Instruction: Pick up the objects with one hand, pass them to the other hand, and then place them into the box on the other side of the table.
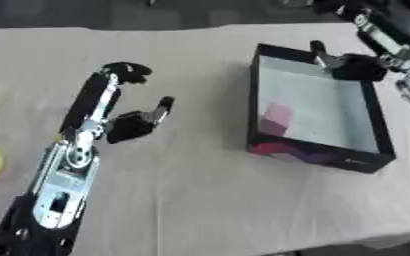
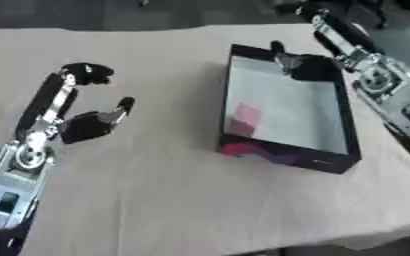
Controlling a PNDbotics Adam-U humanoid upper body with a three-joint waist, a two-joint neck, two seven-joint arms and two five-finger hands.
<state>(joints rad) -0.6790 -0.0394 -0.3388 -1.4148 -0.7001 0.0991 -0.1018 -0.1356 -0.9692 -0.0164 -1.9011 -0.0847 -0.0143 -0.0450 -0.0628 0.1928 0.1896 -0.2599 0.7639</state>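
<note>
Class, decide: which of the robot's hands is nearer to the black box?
Right. The right hand is at the box's far rim, over its far corner. The left hand hovers over the cloth well to the box's left.

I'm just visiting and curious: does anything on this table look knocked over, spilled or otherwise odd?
Nothing looks spilled or broken. The box sits flat but askew to the table's edges, with a pink block inside. The left hand hovers open and empty; the right hand is at the box's far rim.
</note>
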